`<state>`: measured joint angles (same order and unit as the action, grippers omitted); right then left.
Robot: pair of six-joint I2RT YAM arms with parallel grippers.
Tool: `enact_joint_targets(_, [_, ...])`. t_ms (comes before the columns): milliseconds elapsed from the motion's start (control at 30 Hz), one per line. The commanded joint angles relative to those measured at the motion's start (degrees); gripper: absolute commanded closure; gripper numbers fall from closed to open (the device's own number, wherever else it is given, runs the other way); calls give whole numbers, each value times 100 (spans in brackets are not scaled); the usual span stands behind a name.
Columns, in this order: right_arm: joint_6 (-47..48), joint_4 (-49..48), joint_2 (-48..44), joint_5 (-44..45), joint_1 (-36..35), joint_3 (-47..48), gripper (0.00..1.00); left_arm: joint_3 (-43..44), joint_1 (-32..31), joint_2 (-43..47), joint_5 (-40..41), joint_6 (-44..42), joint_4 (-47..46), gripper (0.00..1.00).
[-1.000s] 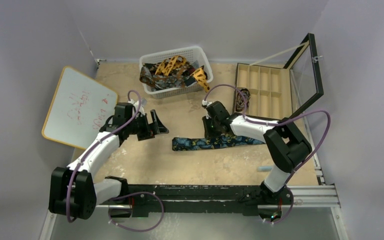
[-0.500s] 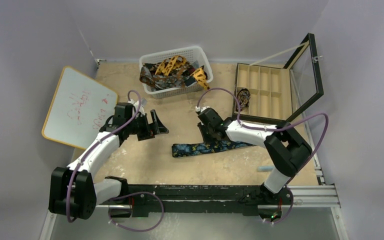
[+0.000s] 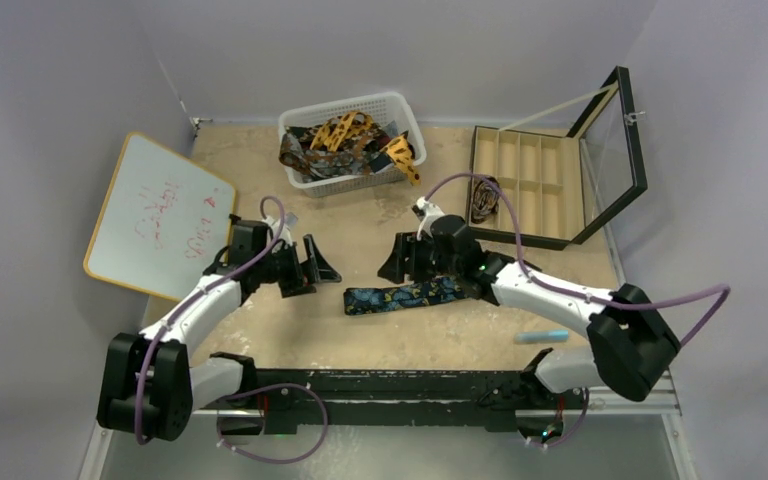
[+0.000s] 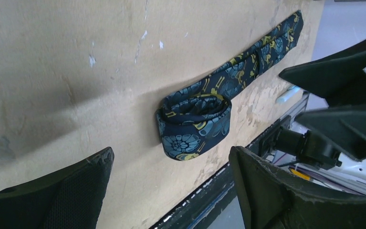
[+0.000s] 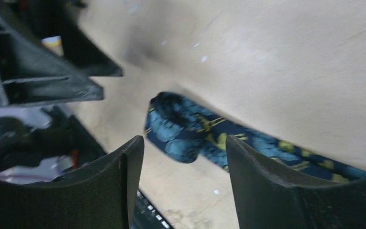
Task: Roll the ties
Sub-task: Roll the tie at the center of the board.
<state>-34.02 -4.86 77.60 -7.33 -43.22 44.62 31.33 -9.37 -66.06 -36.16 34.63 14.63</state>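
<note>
Over the tan table (image 3: 260, 335), left arm (image 3: 200, 300) and right arm (image 3: 540, 290) lean toward the navy tie (image 3: 410, 295), jaws apart.

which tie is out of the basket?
The navy blue-gold tie, flat on the table, one end curled; the orange and brown ties sit in the white basket.

White mesh basket (image 3: 340, 184) at far middle of tan table (image 3: 260, 160); whiteboard (image 3: 155, 215) with red scribbles at left edge. Black box (image 3: 545, 190) with tan compartments at far right, glass lid (image 3: 615, 150) raised. Pale blue marker (image 3: 542, 337) lying near right front corner, just short of black rail (image 3: 410, 383).
</note>
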Motion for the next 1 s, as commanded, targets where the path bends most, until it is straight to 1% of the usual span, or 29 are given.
enact_joint_targets(0, [-1128, -1782, 146, -1799, -2, -697, 30, -255, 47, 182, -415, 229, -541, 11])
enact_joint_targets(100, [-1259, -2217, 335, -2108, -4, -891, 29, -456, 47, 221, -587, 329, -782, 11])
enact_joint_targets(267, [-1411, -2437, 771, -2333, 29, -906, 29, -674, 40, 142, -729, 438, -1013, 13])
enact_joint_targets(333, [-1424, -2484, 1061, -2408, 77, -853, 31, -688, 42, 57, -739, 455, -1042, 14])
enact_joint_targets(467, [-1490, -2599, 1406, -2566, 230, -827, 40, -663, 40, -47, -781, 440, -1064, 16])
enact_joint_targets(700, [-1508, -2673, 1524, -2664, 417, -880, 42, -646, 40, -146, -840, 372, -1074, 16])
enact_joint_targets(867, [-1392, -2626, 1717, -2752, 473, -781, 51, -652, 40, -228, -978, 322, -1128, 19])
enact_joint_targets(967, [-1379, -2618, 1804, -2791, 472, -753, 54, -678, 40, -227, -994, 325, -1147, 19])
